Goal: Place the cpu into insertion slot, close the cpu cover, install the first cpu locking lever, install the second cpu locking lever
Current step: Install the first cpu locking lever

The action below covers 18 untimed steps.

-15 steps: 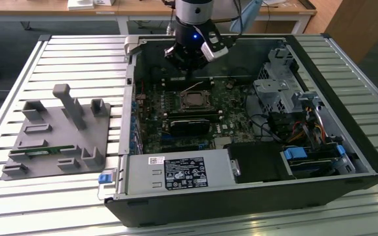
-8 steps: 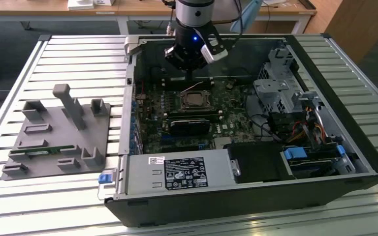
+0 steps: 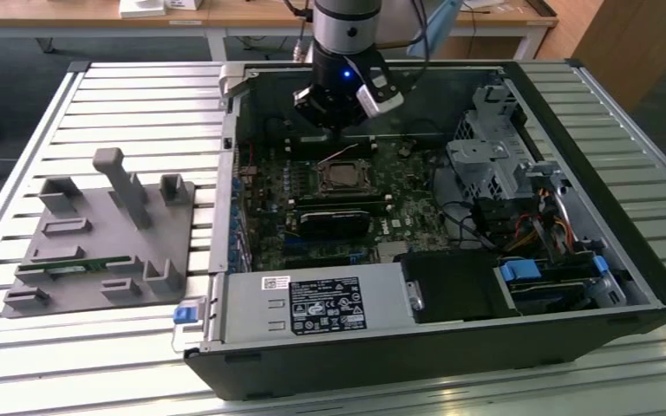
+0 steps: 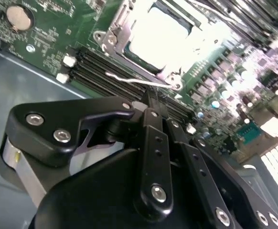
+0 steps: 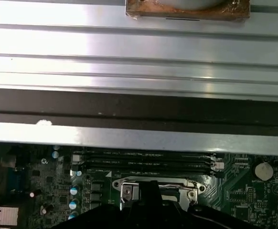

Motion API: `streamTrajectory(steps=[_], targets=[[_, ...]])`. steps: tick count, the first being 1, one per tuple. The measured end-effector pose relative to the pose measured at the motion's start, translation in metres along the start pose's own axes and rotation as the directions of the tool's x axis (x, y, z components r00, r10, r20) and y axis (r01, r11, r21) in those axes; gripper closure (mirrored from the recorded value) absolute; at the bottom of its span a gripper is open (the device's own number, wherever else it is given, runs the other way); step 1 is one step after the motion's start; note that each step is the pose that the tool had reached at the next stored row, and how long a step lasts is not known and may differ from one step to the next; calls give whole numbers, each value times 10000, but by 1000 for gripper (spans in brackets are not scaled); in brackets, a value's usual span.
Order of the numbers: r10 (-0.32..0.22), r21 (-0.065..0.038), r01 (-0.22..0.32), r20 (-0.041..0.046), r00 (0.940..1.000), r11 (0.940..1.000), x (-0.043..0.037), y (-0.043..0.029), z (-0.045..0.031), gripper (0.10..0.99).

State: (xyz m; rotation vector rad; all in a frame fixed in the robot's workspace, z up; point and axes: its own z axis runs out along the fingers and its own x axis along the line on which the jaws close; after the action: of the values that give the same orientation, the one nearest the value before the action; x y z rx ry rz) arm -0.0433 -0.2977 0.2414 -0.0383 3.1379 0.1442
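Observation:
The cpu [image 4: 160,38] lies flat in the insertion slot [image 3: 342,178] on the green board, its silvery top glaring bright. The cpu cover [image 4: 117,36] lies down around it as a metal frame, also seen in the first wrist view as the cover [image 5: 127,191]. A thin wire locking lever [image 4: 139,82] stands loose beside the socket, just off my fingertips. My gripper [image 4: 151,102] hangs inside the case just behind the socket, at the gripper [image 3: 336,130] in the exterior view. Its fingers look shut with nothing between them.
Memory slots [image 5: 144,160] run between the socket and the case wall. A black module [image 3: 333,221] lies in front of the socket, a drive cage [image 3: 489,156] stands at the exterior view's right, and the power supply [image 3: 310,303] sits at the front. A grey fixture [image 3: 101,234] rests outside the case.

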Motion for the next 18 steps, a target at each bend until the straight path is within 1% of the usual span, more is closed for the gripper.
streamTrajectory(steps=[2,4,8,10,18], targets=[[1,-1,-1,0,10000,10000,-41,-1,19,980],[1,-1,-1,1,10000,10000,-63,0,38,980],[2,5,-2,-1,10000,10000,-74,4,84,980],[-1,31,1,-5,10000,10000,-83,14,106,980],[-2,36,2,-4,10000,10000,-122,44,142,980]])
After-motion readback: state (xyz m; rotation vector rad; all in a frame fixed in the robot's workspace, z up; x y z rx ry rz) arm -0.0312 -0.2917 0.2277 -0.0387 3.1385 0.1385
